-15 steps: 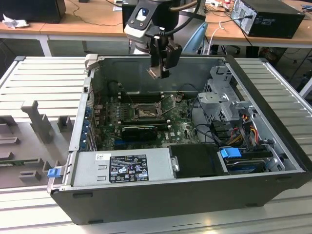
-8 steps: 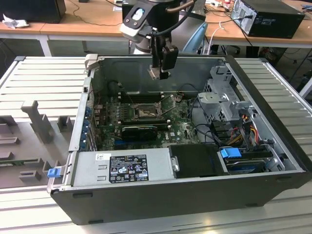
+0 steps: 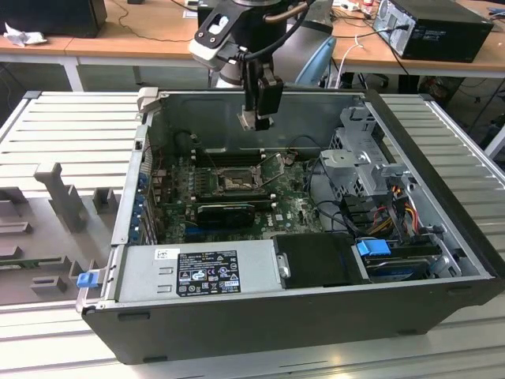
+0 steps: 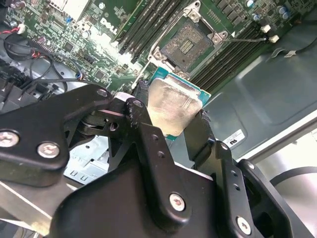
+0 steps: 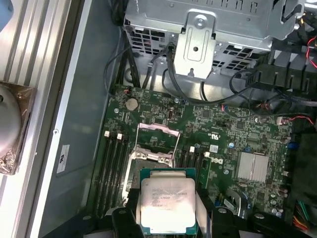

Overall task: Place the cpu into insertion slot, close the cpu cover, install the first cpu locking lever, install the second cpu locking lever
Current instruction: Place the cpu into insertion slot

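Pincer point(image 4: 171, 118): clamped on the cpu point(image 4: 173, 105), one finger on each of two opposite edges, pale metal top facing the wrist cameras. In the exterior view the pincer point(image 3: 256, 120) hangs above the open computer case point(image 3: 442, 237), well clear of the green board point(image 3: 296, 201).

Task item: the cpu point(image 5: 167, 201) is held in the air, apart from the insertion slot point(image 5: 147, 159) and, in the first wrist view, lying just to one side of it rather than squarely over it. The slot is uncovered and unoccupied. The cpu cover point(image 5: 157, 133) stands swung up at the slot's far edge.

Risks, as judged:
- The grip is on thin edges alone. A slip would drop the chip onto the pin field and bend pins.
- The chip's outline does not sit square with the slot point(image 4: 187, 45) in the second wrist view. Lowered so, a corner could strike the rim or the pins.
- The raised cover stands near the descent path and a finger could catch it.

Count: one cpu; one insertion slot; one cpu cover; one thin lever rod point(image 4: 250, 38) made out with confidence; two banks of memory slots point(image 5: 115, 163), one on either side of the slot; one long black expansion card point(image 3: 225, 212); one case, resting on the slatted worktop point(image 3: 63, 118).
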### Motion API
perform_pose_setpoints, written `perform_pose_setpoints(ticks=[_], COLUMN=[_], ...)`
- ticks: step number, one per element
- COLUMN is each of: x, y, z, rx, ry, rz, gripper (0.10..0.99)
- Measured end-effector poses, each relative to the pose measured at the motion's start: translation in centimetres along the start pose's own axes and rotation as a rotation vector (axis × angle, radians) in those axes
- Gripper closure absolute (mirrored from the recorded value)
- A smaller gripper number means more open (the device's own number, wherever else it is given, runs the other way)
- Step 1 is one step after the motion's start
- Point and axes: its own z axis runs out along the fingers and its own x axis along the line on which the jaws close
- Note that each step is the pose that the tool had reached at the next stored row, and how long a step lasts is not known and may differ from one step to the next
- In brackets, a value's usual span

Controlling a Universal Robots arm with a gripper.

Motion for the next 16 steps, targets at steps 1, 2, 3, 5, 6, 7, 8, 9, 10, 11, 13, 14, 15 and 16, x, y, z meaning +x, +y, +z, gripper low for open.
perform_pose_setpoints(ticks=[1, 2, 3, 5, 6, 7, 8, 9, 10, 11, 13, 14, 15, 16], x=[0.0, 0.0, 0.0, 0.0, 0.0, 0.0, 0.0, 0.01, 0.02, 0.03, 0.03, 0.04, 0.04, 0.04], y=[-0.01, -0.02, -0.02, -0.02, -0.03, -0.03, -0.03, -0.03, -0.08, -0.1, -0.15, -0.18, -0.19, -0.19], z=[0.03, 0.05, 0.07, 0.11, 0.13, 0.15, 0.17, 0.25, 0.43, 0.61, 0.89, 0.99, 1.06, 1.1], rx=[0.0, -0.001, -0.001, -0.001, -0.002, -0.002, -0.002, -0.002, -0.002, -0.002, -0.002, -0.002, -0.002, -0.002], ry=[-0.0014, -0.0022, -0.0032, -0.006, -0.0071, -0.0083, -0.0092, -0.01, -0.0101, -0.01, -0.01, -0.0102, -0.0115, -0.0129], rz=[0.017, 0.026, 0.037, 0.068, 0.081, 0.094, 0.103, 0.108, 0.109, 0.108, 0.108, 0.111, 0.125, 0.139], gripper=[0.557, 0.557, 0.557, 0.557, 0.557, 0.557, 0.557, 0.557, 0.557, 0.557, 0.557, 0.557, 0.557, 0.557])
